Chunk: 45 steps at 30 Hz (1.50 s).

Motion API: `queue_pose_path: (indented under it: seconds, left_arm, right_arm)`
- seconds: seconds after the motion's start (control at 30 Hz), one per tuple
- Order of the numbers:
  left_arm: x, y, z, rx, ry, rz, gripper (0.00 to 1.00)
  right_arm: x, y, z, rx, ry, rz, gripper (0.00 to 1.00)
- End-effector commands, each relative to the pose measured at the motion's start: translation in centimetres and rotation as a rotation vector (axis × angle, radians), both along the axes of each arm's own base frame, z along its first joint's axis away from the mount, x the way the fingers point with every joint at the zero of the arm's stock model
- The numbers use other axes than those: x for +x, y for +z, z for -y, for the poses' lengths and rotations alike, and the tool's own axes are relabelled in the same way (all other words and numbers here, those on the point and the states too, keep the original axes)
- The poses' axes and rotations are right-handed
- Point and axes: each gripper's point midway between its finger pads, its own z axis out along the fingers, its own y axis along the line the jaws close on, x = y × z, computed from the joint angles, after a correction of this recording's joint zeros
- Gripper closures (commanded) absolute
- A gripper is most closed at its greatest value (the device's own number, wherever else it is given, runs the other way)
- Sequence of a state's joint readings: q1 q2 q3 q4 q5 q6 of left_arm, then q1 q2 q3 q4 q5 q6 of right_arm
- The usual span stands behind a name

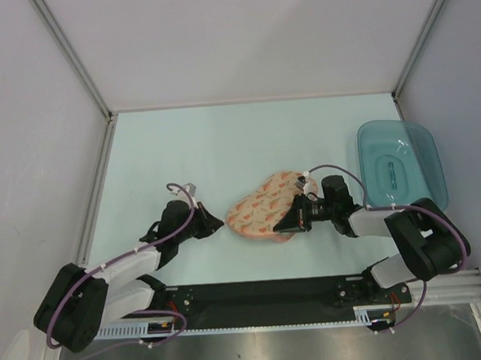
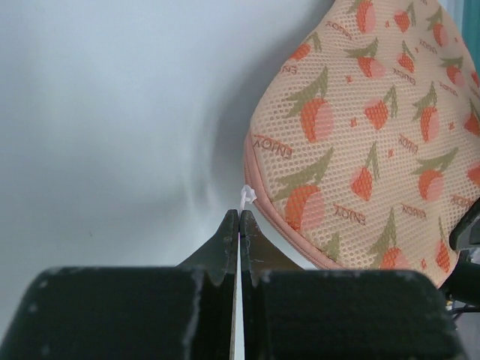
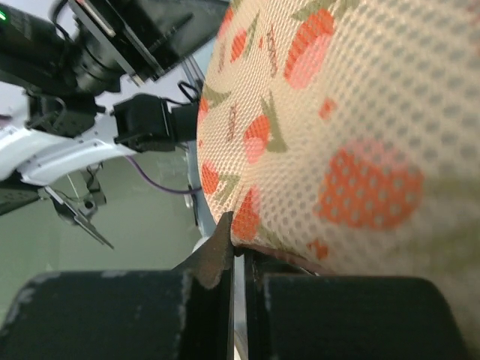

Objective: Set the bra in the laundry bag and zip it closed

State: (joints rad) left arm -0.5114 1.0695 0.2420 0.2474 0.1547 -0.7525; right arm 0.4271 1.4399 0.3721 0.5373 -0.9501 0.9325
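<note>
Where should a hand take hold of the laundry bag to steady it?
Pinch the pink zip edging of the laundry bag, coming in low from the side. The soft bag is tilted up off the table, so only that thin rim suits a pinch. The right hand grips it there; the left hand pinches the white zip pull.

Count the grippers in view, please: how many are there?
2. The left gripper is shut just left of the laundry bag; the right gripper is shut on the bag's right edge. None seems hidden.
</note>
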Motion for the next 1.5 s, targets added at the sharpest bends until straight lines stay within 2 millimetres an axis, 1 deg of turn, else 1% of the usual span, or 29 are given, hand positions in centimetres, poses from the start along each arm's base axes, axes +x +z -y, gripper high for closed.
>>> queue_pose_path:
  seconds: [0.0, 0.1, 0.17, 0.2, 0.23, 0.3, 0.33, 0.37, 0.43, 0.47, 0.5, 0.57, 0.6, 0.63, 0.7, 0.73, 0.8, 0.83, 0.87, 0.9, 0.93, 1.0, 1.03, 1.07, 1.1, 1.13, 1.17, 1.3, 1.47]
  left_arm:
    - [3.4, 3.1, 0.3, 0.000, 0.004, 0.144, 1.00]
    - [2.9, 3.9, 1.1, -0.039, -0.043, 0.159, 1.00]
    - [2.2, 4.2, 1.4, -0.062, -0.067, 0.162, 1.00]
    - [1.7, 4.1, 1.6, -0.072, -0.079, 0.157, 1.00]
    - [1.2, 4.8, 1.8, -0.099, -0.082, 0.169, 1.00]
    - [-0.4, 4.1, 2.3, -0.106, -0.106, 0.150, 1.00]
    - [-1.2, 4.0, 2.5, -0.123, -0.107, 0.139, 1.00]
    - [-1.8, 3.9, 2.8, -0.133, -0.113, 0.133, 1.00]
    - [-3.2, 3.5, 3.6, -0.144, -0.129, 0.112, 1.00]
    - [-3.7, 3.8, 3.9, -0.154, -0.136, 0.117, 1.00]
    - [-4.4, 3.8, 4.5, -0.162, -0.148, 0.111, 1.00]
    - [-5.1, 3.9, 5.2, -0.173, -0.162, 0.105, 1.00]
    - [-5.7, 3.9, 5.7, -0.184, -0.176, 0.095, 1.00]
    - [-5.8, 4.1, 5.9, -0.188, -0.176, 0.099, 1.00]
    - [-5.9, 4.1, 6.1, -0.186, -0.179, 0.096, 1.00]
    - [-5.7, 4.2, 6.1, -0.186, -0.174, 0.100, 1.00]
    - [-5.5, 4.4, 6.1, -0.179, -0.175, 0.110, 1.00]
    - [-5.4, 4.6, 6.3, -0.179, -0.179, 0.116, 1.00]
    - [-5.4, 4.7, 6.3, -0.175, -0.182, 0.117, 1.00]
    - [-5.4, 4.7, 6.4, -0.168, -0.187, 0.119, 1.00]
    - [-5.3, 4.8, 6.4, -0.166, -0.189, 0.121, 1.00]
    - [-5.3, 4.7, 6.6, -0.169, -0.194, 0.120, 1.00]
    - [-5.4, 4.5, 6.6, -0.167, -0.197, 0.116, 1.00]
    - [-5.4, 4.5, 6.7, -0.172, -0.199, 0.113, 1.00]
    - [-5.4, 4.6, 6.8, -0.182, -0.198, 0.105, 1.00]
    - [-5.5, 4.5, 6.9, -0.186, -0.198, 0.100, 1.00]
    - [-5.6, 4.8, 7.1, -0.203, -0.203, 0.103, 1.00]
    - [-5.5, 5.0, 7.1, -0.210, -0.199, 0.104, 1.00]
    - [-5.6, 5.6, 7.0, -0.219, -0.196, 0.113, 1.00]
  right_arm:
    - [-2.5, -0.5, 0.5, 0.008, 0.178, 0.004, 1.00]
    - [-1.6, -1.3, 0.9, -0.039, 0.129, -0.002, 1.00]
    - [-0.2, -2.3, 1.4, -0.117, 0.067, -0.005, 0.99]
    - [0.4, -2.9, 1.6, -0.151, 0.046, -0.003, 0.97]
    - [1.2, -3.6, 1.8, -0.210, 0.014, 0.000, 0.89]
    - [3.3, -2.7, 1.2, -0.227, -0.003, 0.047, 0.86]
    - [4.1, -3.3, 1.1, -0.253, -0.010, 0.039, 0.82]
    - [6.0, -2.1, 0.4, -0.250, -0.016, 0.087, 0.82]
    - [7.0, -2.9, -0.2, -0.298, -0.002, 0.069, 0.76]
    - [9.1, -1.4, -1.1, -0.293, -0.005, 0.132, 0.74]
    - [9.5, -1.7, -1.6, -0.326, -0.001, 0.134, 0.72]
    - [10.5, -2.5, -2.1, -0.382, 0.006, 0.115, 0.64]
    - [11.9, -1.8, -2.7, -0.396, -0.017, 0.139, 0.61]
    - [12.1, -2.0, -2.9, -0.412, -0.029, 0.129, 0.49]
    - [13.2, -2.3, -2.4, -0.466, -0.113, 0.123, 0.39]
    - [13.3, -2.4, -1.9, -0.491, -0.148, 0.119, 0.28]
    - [13.4, -1.1, -1.0, -0.499, -0.243, 0.143, 0.20]
    - [12.5, -2.1, -0.2, -0.518, -0.262, 0.129, 0.15]
    - [12.3, -0.8, 0.3, -0.507, -0.293, 0.158, 0.13]
    - [12.3, -0.6, 0.9, -0.520, -0.337, 0.166, 0.10]
    - [11.0, -1.9, 1.7, -0.539, -0.345, 0.140, 0.08]
    - [10.0, -0.5, 2.0, -0.506, -0.384, 0.175, 0.07]
    - [8.9, -1.2, 2.5, -0.509, -0.397, 0.152, 0.07]
    - [7.8, -1.4, 2.3, -0.503, -0.388, 0.153, 0.06]
    - [7.6, 0.0, 1.7, -0.446, -0.395, 0.191, 0.06]
    - [6.7, 0.0, 1.0, -0.413, -0.382, 0.164, 0.06]
    - [4.7, -0.5, -0.1, -0.389, -0.321, 0.143, 0.06]
    - [1.6, 0.1, -3.2, -0.289, -0.257, 0.136, 0.11]
    - [0.7, 0.4, -5.1, -0.179, -0.282, 0.139, 0.19]
